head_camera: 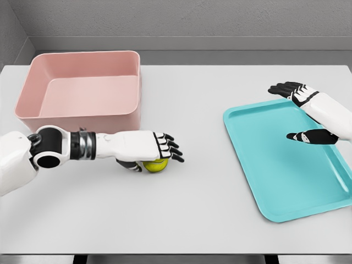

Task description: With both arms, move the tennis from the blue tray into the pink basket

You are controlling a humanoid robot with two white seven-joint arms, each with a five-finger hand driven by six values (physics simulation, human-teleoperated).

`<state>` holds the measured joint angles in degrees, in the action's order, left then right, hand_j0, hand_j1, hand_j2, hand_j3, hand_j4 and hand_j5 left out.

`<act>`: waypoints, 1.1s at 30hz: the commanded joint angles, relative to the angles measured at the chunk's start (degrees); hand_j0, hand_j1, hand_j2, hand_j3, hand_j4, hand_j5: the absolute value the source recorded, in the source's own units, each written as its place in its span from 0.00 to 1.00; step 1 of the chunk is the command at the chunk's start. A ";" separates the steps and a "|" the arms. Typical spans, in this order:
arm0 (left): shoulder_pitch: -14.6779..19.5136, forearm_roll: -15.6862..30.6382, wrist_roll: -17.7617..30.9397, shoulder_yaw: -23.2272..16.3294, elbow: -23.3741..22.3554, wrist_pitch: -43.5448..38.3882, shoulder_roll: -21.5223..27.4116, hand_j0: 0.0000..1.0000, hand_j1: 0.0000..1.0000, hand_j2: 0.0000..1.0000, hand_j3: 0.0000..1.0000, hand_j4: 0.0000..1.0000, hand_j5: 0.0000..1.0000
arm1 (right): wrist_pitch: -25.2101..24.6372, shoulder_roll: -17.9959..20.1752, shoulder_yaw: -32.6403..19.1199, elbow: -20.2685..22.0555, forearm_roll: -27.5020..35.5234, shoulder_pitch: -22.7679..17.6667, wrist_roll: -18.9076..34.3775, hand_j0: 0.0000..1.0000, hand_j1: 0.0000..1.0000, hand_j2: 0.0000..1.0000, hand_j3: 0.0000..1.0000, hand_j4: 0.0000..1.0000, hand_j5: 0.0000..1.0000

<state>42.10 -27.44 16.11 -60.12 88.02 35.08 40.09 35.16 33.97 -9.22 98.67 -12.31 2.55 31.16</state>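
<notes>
A yellow-green tennis ball (155, 165) lies on the white table just in front of the pink basket (82, 113). My left hand (157, 154) lies over the ball, thumb under its left side and fingers stretched past it to the right; I cannot tell whether it grips. The basket stands at the back left with nothing visible inside. The blue tray (275, 181) sits at the right and holds no ball. My right hand (294, 113) hovers above the tray's far right part, fingers spread, thumb pointing left, holding nothing.
The table (203, 220) ends in a front edge near the bottom of the picture. A grey wall runs behind it. The tray's right side runs out of the picture.
</notes>
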 commanded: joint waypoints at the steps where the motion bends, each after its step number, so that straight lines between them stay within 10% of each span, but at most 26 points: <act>1: 0.00 0.37 -0.03 -0.26 -0.22 -0.08 -0.01 0.87 0.87 0.87 0.87 0.87 0.87 | -0.16 0.04 -0.01 0.03 0.44 0.00 -0.04 1.00 1.00 1.00 1.00 1.00 1.00; 9: 0.00 0.72 2.43 -0.26 -0.30 -0.08 0.34 0.60 0.60 0.60 0.60 0.60 0.60 | -0.16 0.04 -0.01 0.03 0.53 0.00 -0.04 1.00 1.00 1.00 1.00 1.00 1.00; 33: 5.10 1.34 2.43 -0.17 1.37 -0.08 0.52 0.58 0.58 0.58 0.58 0.58 0.58 | -0.16 0.13 -0.01 0.03 0.53 0.00 -0.04 1.00 1.00 1.00 1.00 1.00 1.00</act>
<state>47.46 -26.60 18.58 -60.35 88.94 35.09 40.46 35.16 34.06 -9.22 98.67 -12.22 2.55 31.15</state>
